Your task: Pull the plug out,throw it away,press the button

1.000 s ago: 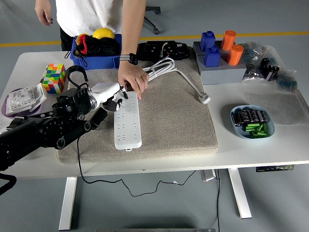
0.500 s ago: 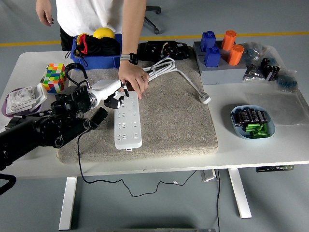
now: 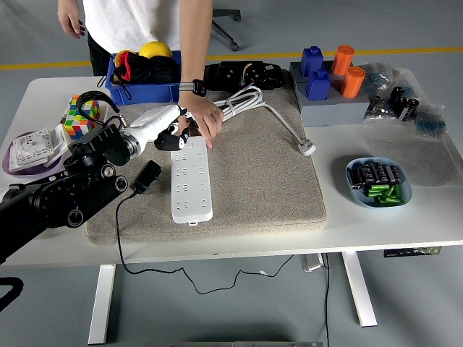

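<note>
A white power strip (image 3: 192, 181) lies lengthwise on the beige mat (image 3: 253, 181). A black plug (image 3: 145, 177) lies loose on the mat just left of the strip, its black cable running off the table's front edge. My left hand (image 3: 176, 134), white-backed with dark fingers, hovers at the strip's far end, fingers loosely bent and holding nothing. A person's hand (image 3: 200, 118) rests on that same far end, right beside mine. The strip's switch is hidden under the two hands. My right arm is out of view.
The strip's white cord (image 3: 242, 101) coils at the mat's back, ending in a plug (image 3: 307, 148). A Rubik's cube (image 3: 79, 116) and a socket panel (image 3: 32, 144) sit left, a blue bin (image 3: 145, 90) behind. Blocks (image 3: 329, 76) and a battery bowl (image 3: 377, 182) stand right.
My left hand has moved up a little, still at the strip's far end. The plug stays on the mat. The person's hand keeps its place.
</note>
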Tool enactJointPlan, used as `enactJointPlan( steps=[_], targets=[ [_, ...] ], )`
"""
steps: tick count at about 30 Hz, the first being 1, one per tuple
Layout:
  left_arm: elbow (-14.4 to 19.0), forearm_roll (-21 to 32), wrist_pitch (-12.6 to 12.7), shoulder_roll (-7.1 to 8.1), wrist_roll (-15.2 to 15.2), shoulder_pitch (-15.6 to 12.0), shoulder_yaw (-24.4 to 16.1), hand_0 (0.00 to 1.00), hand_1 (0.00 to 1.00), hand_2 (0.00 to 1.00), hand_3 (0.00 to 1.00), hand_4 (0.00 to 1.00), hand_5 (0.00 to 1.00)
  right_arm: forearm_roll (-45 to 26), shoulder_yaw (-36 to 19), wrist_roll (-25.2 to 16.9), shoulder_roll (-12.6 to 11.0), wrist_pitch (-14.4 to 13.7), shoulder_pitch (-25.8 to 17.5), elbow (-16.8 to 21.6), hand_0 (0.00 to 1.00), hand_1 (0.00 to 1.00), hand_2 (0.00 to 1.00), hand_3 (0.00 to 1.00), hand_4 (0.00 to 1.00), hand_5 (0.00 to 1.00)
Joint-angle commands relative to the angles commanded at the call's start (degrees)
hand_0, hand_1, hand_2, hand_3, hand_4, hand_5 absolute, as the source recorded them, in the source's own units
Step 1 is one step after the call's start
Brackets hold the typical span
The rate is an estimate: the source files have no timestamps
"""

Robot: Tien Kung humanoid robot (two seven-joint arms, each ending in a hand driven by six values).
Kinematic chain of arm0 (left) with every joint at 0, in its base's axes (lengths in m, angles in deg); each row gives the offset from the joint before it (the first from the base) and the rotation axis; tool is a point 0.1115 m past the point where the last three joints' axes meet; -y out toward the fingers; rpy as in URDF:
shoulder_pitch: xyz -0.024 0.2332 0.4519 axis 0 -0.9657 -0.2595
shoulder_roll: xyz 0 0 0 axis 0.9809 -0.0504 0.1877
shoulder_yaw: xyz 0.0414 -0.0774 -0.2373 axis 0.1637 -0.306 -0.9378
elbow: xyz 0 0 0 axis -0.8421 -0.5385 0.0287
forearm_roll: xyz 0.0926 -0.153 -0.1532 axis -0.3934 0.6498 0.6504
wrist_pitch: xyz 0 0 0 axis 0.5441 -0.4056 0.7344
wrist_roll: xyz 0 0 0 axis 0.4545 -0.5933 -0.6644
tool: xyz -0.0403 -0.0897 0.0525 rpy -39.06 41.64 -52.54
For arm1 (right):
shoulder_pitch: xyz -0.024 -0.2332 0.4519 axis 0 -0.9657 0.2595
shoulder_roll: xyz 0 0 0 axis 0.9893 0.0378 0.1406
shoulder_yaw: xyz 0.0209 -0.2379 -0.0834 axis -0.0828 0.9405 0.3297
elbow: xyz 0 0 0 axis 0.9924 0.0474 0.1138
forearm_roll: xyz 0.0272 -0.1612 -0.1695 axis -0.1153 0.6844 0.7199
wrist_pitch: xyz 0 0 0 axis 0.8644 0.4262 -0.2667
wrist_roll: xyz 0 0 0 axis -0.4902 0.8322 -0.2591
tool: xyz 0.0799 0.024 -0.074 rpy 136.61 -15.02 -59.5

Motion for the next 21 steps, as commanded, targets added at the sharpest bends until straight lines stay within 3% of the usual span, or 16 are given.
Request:
enactJointPlan(
  steps=[2, 3, 8, 9, 14, 15, 20, 21],
  targets=[
    [2.21, -0.79, 0.66, 0.3, -0.36, -2.0, -4.0, 0.279, 0.303, 0.35, 0.675, 0.501, 0.002, 0.07, 0.0, 0.0, 0.0, 0.06, 0.0, 0.04, 0.746, 0.676, 0.672, 0.63, 0.66, 0.52],
    [3.39, -0.97, 0.91, 0.54, -0.52, -3.16, -5.95, 0.507, 0.558, 0.53, 0.698, 0.619, 0.002, 0.14, -0.17, -0.04, 0.02, 0.01, -0.01, 0.05, 0.746, 0.676, 0.672, 0.63, 0.66, 0.521],
    [7.12, -2.38, 1.03, 1.49, -0.71, -7.58, -11.36, 0.507, 0.558, 0.53, 0.698, 0.619, 0.002, 0.31, -0.22, -0.05, 0.02, 0.07, -0.05, 0.08, 0.746, 0.676, 0.672, 0.63, 0.66, 0.521],
    [7.46, -2.64, 0.95, 1.58, -0.67, -8.29, -11.83, 0.76, 0.721, 0.677, 0.737, 0.658, 0.084, 0.34, -0.23, -0.05, 0.01, 0.07, -0.06, 0.1, 0.745, 0.675, 0.672, 0.63, 0.66, 0.521],
    [7.97, -4.99, 1.13, 2.18, -1.44, -12.39, -17.07, 0.76, 0.721, 0.677, 0.737, 0.658, 0.084, 0.51, -0.35, -0.07, 0.12, 0.07, 0.07, 0.22, 0.745, 0.675, 0.672, 0.63, 0.66, 0.521],
    [7.95, -5.54, 1.39, 2.43, -1.77, -13.31, -18.73, 0.875, 0.884, 0.829, 0.83, 0.734, 0.359, 0.52, -0.37, -0.07, 0.12, 0.06, 0.06, 0.25, 0.745, 0.676, 0.672, 0.63, 0.66, 0.52],
    [7.59, -6.43, 1.85, 4.02, -2.69, -16.78, -24.93, 0.875, 0.884, 0.829, 0.83, 0.734, 0.359, 0.69, -0.59, 0.02, 0.08, 0.11, -0.17, 0.15, 0.745, 0.676, 0.672, 0.63, 0.66, 0.52],
    [7.62, -6.51, 1.88, 4.24, -2.78, -17.33, -25.66, 0.902, 0.926, 0.856, 0.854, 0.734, 0.528, 0.71, -0.63, 0.03, 0.08, 0.13, -0.22, 0.12, 0.745, 0.675, 0.672, 0.63, 0.66, 0.521]
  ],
)
